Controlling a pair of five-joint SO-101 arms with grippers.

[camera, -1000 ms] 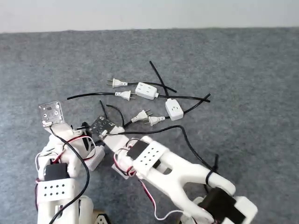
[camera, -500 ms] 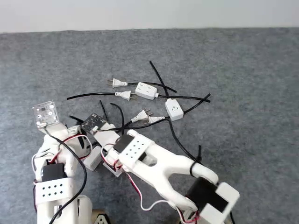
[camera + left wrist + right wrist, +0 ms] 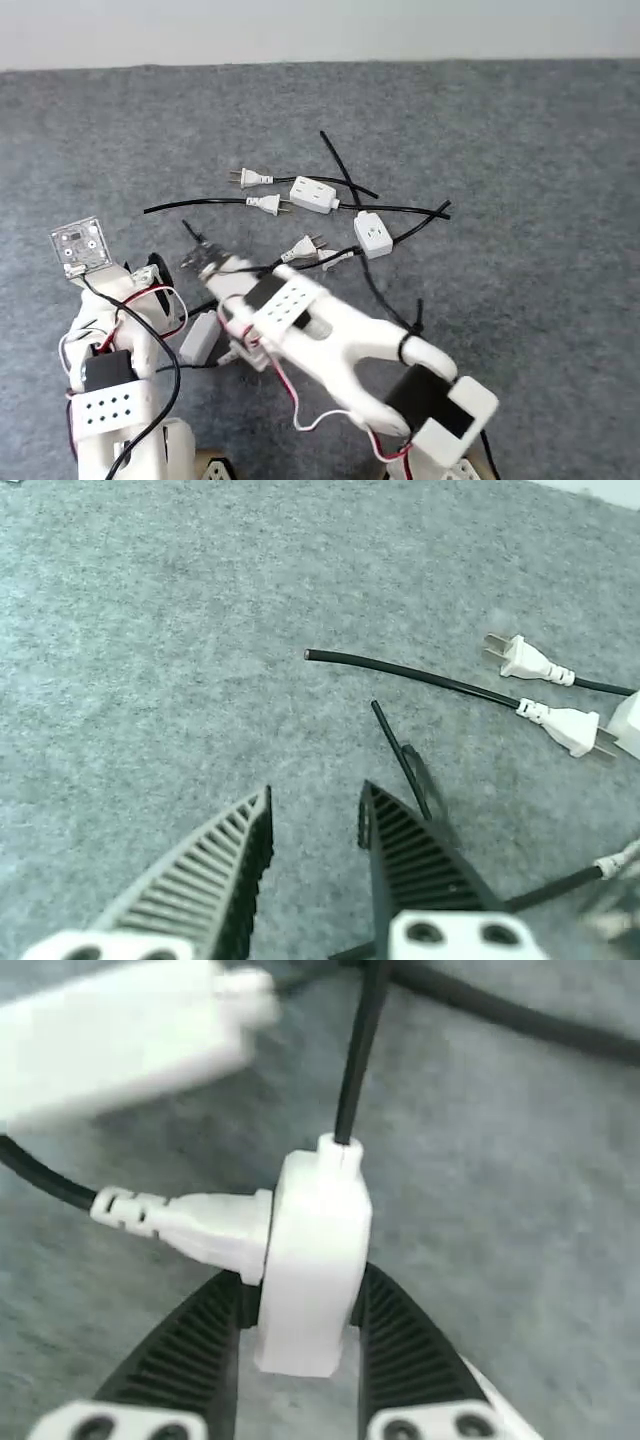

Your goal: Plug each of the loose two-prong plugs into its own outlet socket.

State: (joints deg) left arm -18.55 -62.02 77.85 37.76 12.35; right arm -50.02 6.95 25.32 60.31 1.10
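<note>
— Claw check first: what is each one doing over the grey tabletop (image 3: 520, 150)?
— The right claw (image 3: 298, 1295) is pinching a white socket block (image 3: 312, 1250), with one ribbed finger pressed to each flank. The left claw (image 3: 316, 798) is spread, with nothing between its fingers and carpet below.
— And the arms?
— In the high view the right arm (image 3: 340, 340) slants from the lower right toward the middle. The left arm (image 3: 110, 385) stands at the lower left. The right arm's tip is too blurred there to read.
— Sockets?
— The held block has a seated plug (image 3: 195, 1225) in its side and a black cord (image 3: 352, 1070) leaving its end. Two more lie mid-tabletop: a long socket (image 3: 313, 195) and, near it, a square socket (image 3: 372, 233).
— Loose plugs?
— Four. The far plug (image 3: 250, 179) lies apart from the long socket. The second plug (image 3: 268, 204) points its bare prongs at that socket, just beside it. The third plug (image 3: 303, 247) and fourth plug (image 3: 336, 257) lie side by side near the square socket, both unplugged.
— Anything smaller?
— A cut cord end (image 3: 385, 720) lies just beside one left finger.
</note>
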